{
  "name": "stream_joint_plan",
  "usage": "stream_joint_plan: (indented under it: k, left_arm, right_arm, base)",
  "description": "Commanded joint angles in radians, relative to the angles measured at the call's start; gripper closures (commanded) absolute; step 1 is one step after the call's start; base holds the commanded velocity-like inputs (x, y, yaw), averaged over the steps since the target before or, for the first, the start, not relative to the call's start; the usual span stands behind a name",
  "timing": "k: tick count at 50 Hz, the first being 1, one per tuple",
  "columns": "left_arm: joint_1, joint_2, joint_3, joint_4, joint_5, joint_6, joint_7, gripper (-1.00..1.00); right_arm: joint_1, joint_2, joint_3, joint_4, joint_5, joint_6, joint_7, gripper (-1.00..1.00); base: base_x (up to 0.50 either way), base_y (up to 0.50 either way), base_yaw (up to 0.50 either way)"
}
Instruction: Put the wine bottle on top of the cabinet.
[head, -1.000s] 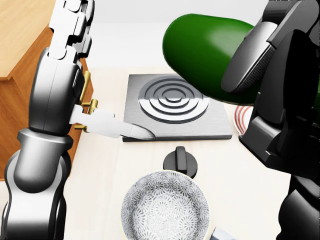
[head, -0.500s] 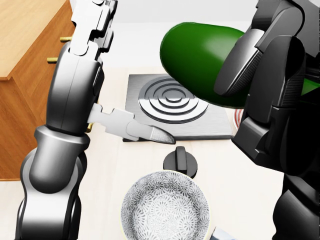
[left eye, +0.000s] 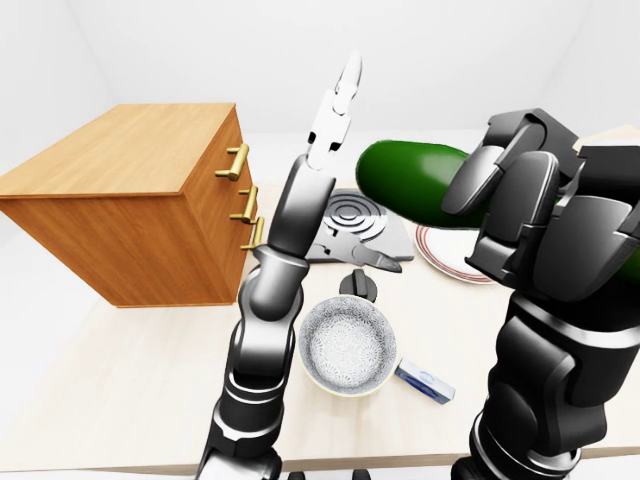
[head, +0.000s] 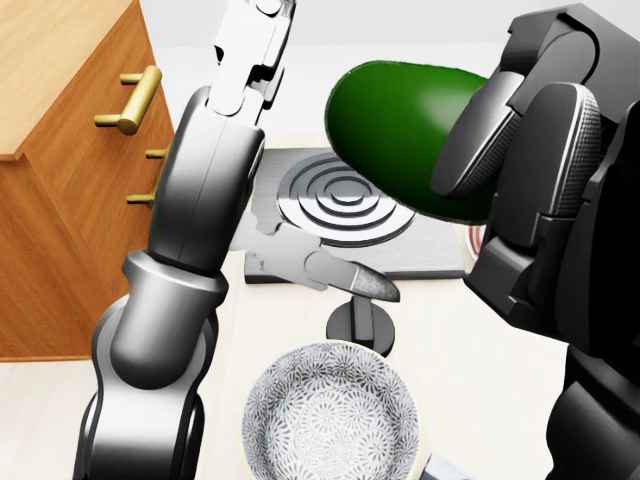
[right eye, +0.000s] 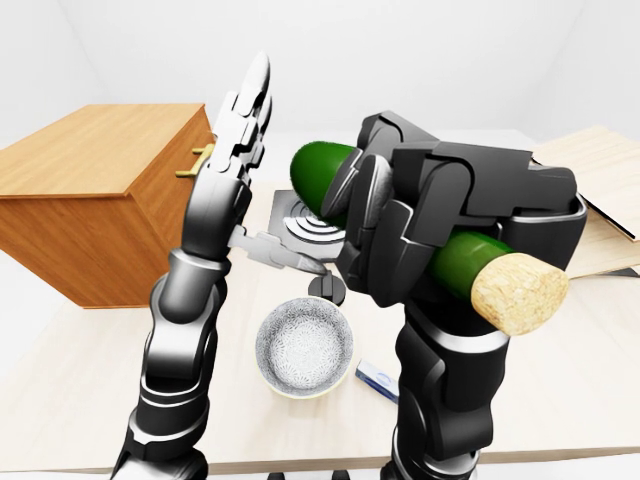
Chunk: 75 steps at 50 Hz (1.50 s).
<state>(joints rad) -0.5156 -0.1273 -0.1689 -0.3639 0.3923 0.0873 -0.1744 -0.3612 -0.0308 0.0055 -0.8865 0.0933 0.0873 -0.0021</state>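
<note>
The green wine bottle (head: 400, 130) lies nearly level in the air above the table, its cork end (right eye: 520, 292) toward the right of the right-eye view. My right hand (right eye: 385, 215) is shut round the bottle's body. At the left stands the wooden cabinet (left eye: 130, 200) with brass drawer handles (head: 130, 100); its flat top (left eye: 130, 150) is bare. My left hand (left eye: 345, 165) is raised between cabinet and bottle, open, its fingers (left eye: 340, 95) pointing up and its thumb (head: 345, 275) sticking out to the right, holding nothing.
On the pale table (left eye: 120, 380) lie a square metal hob with rings (head: 350, 200), a black knob (head: 360, 320), a patterned bowl (left eye: 348, 345), a red-rimmed plate (left eye: 445, 255) and a small blue-white box (left eye: 425, 380). A wooden board (right eye: 600, 190) sits at the far right.
My left arm has swung rightward in the head view, uncovering the cabinet's handles; its thumb now reaches over the hob's near edge. The bottle and right hand have barely moved.
</note>
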Motion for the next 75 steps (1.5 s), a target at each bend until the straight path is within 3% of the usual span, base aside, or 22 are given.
stream_joint_plan:
  k: [1,35,45,49,50,54,70,71,72,73,74,75]
  left_arm:
    - [-0.002,-0.026,-0.018,0.04,0.022,0.0,0.003,-1.0]
    - [-0.135,-0.134,-0.061,0.105,0.145,0.0,-0.026,-1.0]
    - [-0.121,-0.157,-0.076,0.179,0.148,0.0,-0.003,-1.0]
    - [-0.136,-0.177,-0.083,0.176,0.153,0.0,-0.012,0.31]
    - [-0.131,-0.187,-0.099,0.157,0.162,0.0,-0.024,1.0]
    - [-0.111,-0.205,-0.112,0.158,0.178,0.0,-0.035,1.0]
    - [-0.102,-0.153,-0.064,0.243,0.14,0.0,-0.014,1.0]
    - [-0.1,-0.151,-0.066,0.239,0.14,0.0,-0.013,1.0]
    - [-0.101,-0.151,-0.065,0.227,0.138,0.0,-0.019,1.0]
    - [-0.104,-0.149,-0.063,0.223,0.137,0.0,-0.02,1.0]
    - [-0.108,-0.146,-0.06,0.218,0.136,0.0,-0.024,1.0]
    - [-0.106,-0.144,-0.06,0.213,0.134,0.0,-0.025,1.0]
  right_arm:
    - [-0.009,0.0,-0.006,-0.015,-0.039,0.0,-0.036,1.0]
    - [0.031,0.005,-0.002,0.048,-0.039,0.0,-0.029,1.0]
    - [0.025,0.005,-0.009,0.035,-0.032,0.0,-0.032,1.0]
    - [0.024,0.0,-0.018,0.037,-0.025,0.0,-0.03,1.0]
    - [0.025,-0.001,-0.023,0.039,-0.023,0.0,-0.03,1.0]
    - [0.024,-0.006,-0.033,0.031,-0.012,0.0,-0.03,1.0]
    - [-0.038,-0.038,-0.077,-0.03,0.02,0.0,-0.05,1.0]
    - [-0.051,-0.043,-0.083,-0.04,0.023,0.0,-0.051,0.97]
    - [-0.075,-0.052,-0.094,-0.056,0.026,0.0,-0.054,0.51]
    - [-0.088,-0.059,-0.104,-0.063,0.03,0.0,-0.053,-0.11]
    - [-0.111,-0.072,-0.124,-0.075,0.038,0.0,-0.048,-1.0]
    - [-0.129,-0.084,-0.139,-0.086,0.044,0.0,-0.045,-1.0]
  base:
    - [0.0,0.0,0.0]
    - [0.0,0.0,0.0]
    - [0.0,0.0,0.0]
    - [0.0,0.0,0.0]
    - [0.0,0.0,0.0]
    - [0.0,0.0,0.0]
    - [0.0,0.0,0.0]
    - [0.0,0.0,0.0]
    - [0.0,0.0,0.0]
    - [0.0,0.0,0.0]
    - [0.0,0.0,0.0]
    - [0.0,0.0,0.0]
